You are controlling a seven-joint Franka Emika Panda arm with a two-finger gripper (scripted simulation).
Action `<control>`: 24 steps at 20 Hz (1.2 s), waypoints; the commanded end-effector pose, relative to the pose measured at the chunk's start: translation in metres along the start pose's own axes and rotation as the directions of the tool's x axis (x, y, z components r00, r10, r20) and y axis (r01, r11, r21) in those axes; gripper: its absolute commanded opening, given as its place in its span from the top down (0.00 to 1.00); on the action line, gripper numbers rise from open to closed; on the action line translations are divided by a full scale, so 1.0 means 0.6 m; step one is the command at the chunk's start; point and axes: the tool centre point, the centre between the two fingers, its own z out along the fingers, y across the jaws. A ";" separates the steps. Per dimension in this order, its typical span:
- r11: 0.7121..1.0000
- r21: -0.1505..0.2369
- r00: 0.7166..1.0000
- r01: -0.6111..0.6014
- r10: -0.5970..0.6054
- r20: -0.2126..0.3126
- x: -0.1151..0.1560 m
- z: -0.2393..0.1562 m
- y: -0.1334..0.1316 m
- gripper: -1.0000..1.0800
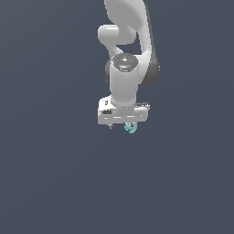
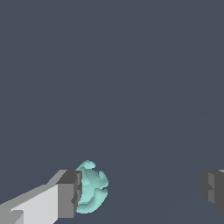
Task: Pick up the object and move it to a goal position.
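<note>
The whole scene was 1 plain dark blue-grey surface point(image 1: 55, 183), flat and without any pattern, edge or wall that could be seen; it filled both pictures from side to side, and only a very faint diagonal line of slightly different shade crossed it in the wrist view. In the exterior view the white arm point(image 1: 125, 55) came down from the upper edge and ended in the gripper point(image 1: 124, 124), whose wide white body stood level above the surface. The object point(image 1: 131, 128), a small teal lumpy figure, showed just under this body, a little toward the exterior view's right. In the wrist view the 2 fingers point(image 2: 69, 194) were spread far from each other, with much bare surface between them, so the pincer was released and held nothing. The object point(image 2: 91, 188) lay right against the inner face of 1 dark pad, while the other pad stood well apart from it. It seemed to touch that pad, but from this angle I could not be sure if a thin gap remained, and I also could not tell if it rested on the surface.
</note>
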 end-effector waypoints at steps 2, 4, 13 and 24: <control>1.000 0.001 1.000 0.000 0.000 0.001 0.000 0.000 0.000 0.04; 1.000 0.006 1.000 -0.003 0.003 0.005 -0.001 0.002 -0.001 0.04; 1.000 0.026 1.000 -0.013 0.012 0.021 -0.005 0.007 -0.003 0.04; 0.994 0.021 0.994 -0.107 0.107 0.024 -0.020 0.025 -0.021 0.04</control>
